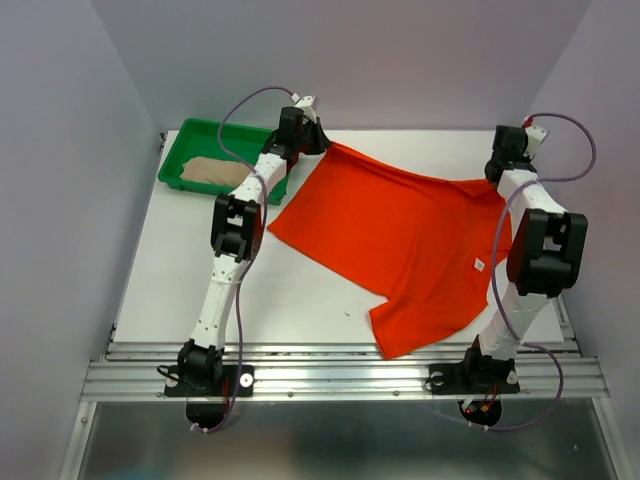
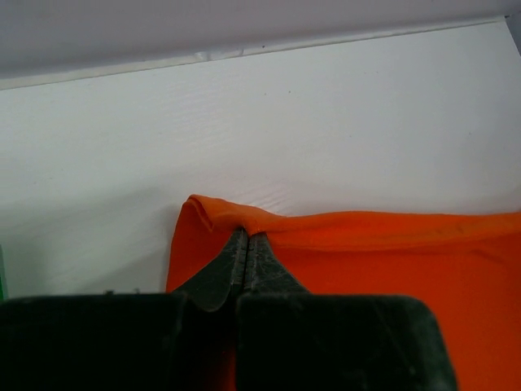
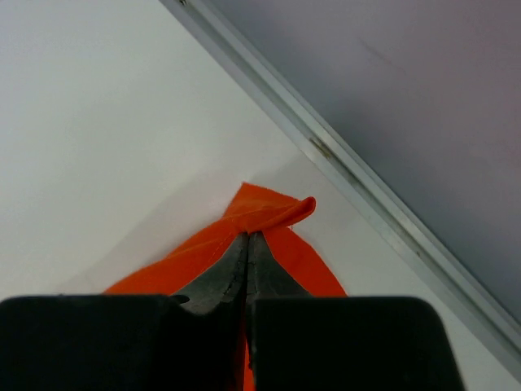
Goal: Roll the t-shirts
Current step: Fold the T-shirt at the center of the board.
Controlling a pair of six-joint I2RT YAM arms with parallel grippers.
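Note:
An orange-red t-shirt (image 1: 400, 235) lies spread across the white table, stretched between both arms at the far side. My left gripper (image 1: 322, 143) is shut on its far left corner; the wrist view shows the fingertips pinching a fold of the orange cloth (image 2: 236, 216) at my left gripper (image 2: 247, 236). My right gripper (image 1: 492, 177) is shut on the far right corner, where orange cloth (image 3: 269, 210) bunches over the tips of my right gripper (image 3: 247, 237). A beige-tan t-shirt (image 1: 212, 172) lies crumpled in the green tray.
The green tray (image 1: 185, 152) stands at the table's far left corner, close beside the left arm. Grey walls close in the table on three sides, and a metal rail (image 3: 342, 171) runs along the right edge near the right gripper.

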